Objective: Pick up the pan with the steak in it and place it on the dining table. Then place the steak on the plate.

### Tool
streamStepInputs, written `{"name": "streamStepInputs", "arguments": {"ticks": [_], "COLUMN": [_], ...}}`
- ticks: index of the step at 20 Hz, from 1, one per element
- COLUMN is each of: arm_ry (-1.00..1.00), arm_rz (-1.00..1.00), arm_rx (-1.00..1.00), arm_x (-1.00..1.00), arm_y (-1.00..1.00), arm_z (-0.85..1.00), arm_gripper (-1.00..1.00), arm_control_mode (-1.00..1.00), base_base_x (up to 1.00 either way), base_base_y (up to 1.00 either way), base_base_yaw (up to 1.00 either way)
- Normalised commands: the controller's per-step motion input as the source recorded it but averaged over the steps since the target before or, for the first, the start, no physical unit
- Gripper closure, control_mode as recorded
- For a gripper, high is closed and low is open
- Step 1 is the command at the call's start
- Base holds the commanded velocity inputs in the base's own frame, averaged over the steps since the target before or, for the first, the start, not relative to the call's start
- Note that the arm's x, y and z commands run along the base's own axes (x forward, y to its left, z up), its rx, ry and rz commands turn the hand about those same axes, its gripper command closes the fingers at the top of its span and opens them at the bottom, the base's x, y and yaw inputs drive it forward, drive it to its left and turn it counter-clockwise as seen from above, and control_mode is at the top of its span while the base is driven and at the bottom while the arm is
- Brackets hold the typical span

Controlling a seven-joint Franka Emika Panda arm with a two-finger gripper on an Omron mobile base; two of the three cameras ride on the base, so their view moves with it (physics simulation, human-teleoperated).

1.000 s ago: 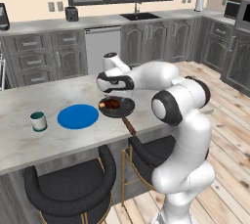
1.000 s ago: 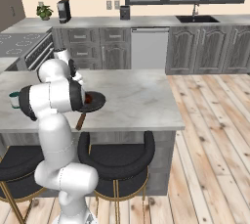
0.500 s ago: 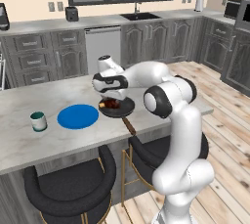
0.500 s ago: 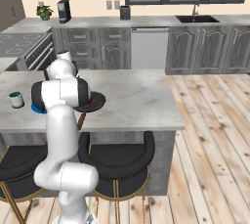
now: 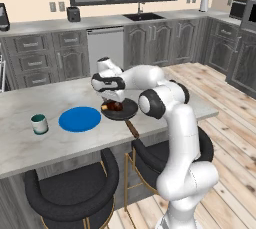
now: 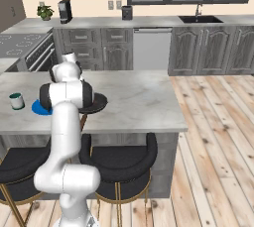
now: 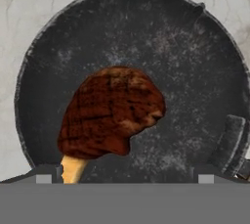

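The black pan [image 5: 124,111] rests on the dining table [image 5: 30,105], its brown handle [image 5: 132,128] sticking out over the near edge. The reddish-brown steak [image 5: 114,106] lies in the pan. In the hand view the steak [image 7: 112,113] is in the lower left of the pan [image 7: 195,61], with its yellowish end towards the left fingertip [image 7: 46,174]. My gripper [image 5: 111,98] hangs open just above the steak, pointing down and holding nothing. The blue plate [image 5: 80,119] lies flat just left of the pan. From the right base view my arm hides part of the pan [image 6: 97,103] and plate [image 6: 38,108].
A teal-banded mug [image 5: 39,124] stands left of the plate. Two black stools [image 5: 75,190] sit under the table's near edge. Counters and a sink run along the far wall, and a stovetop is along the left side. The bare marble table [image 6: 139,94] stretches to the right of the pan.
The hand has come down over the pan and shifted slightly towards the plate side. The jaws stayed open. Pan, steak, plate and mug have not moved.
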Motion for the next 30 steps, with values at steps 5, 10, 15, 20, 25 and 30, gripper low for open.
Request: {"name": "streamStepInputs", "arguments": {"ticks": [5,10,15,20,25,30], "arm_ry": [0.01,-0.02,-0.07,-0.02,0.00,0.00], "arm_rz": [0.00,-0.02,-0.03,0.00,-0.03,-0.13], "arm_rx": [0.00,0.00,0.00,0.00,0.02,0.08], "arm_x": [0.06,0.09,0.00,0.00,0.00,0.00], "arm_y": [0.00,-0.02,-0.11,-0.04,0.00,-0.02], "arm_z": [-0.03,-0.16,-0.20,-0.04,-0.07,-0.12], "arm_gripper": [-1.00,-1.00,-1.00,-1.00,-1.00,-1.00], "arm_control_mode": [-1.00,-1.00,-1.00,-1.00,-1.00,-1.00], "base_base_x": [0.00,0.00,0.00,0.00,0.00,0.00], "base_base_y": [0.00,0.00,0.00,0.00,0.00,0.00], "base_base_yaw": [0.00,0.00,0.00,0.00,0.00,0.00]}}
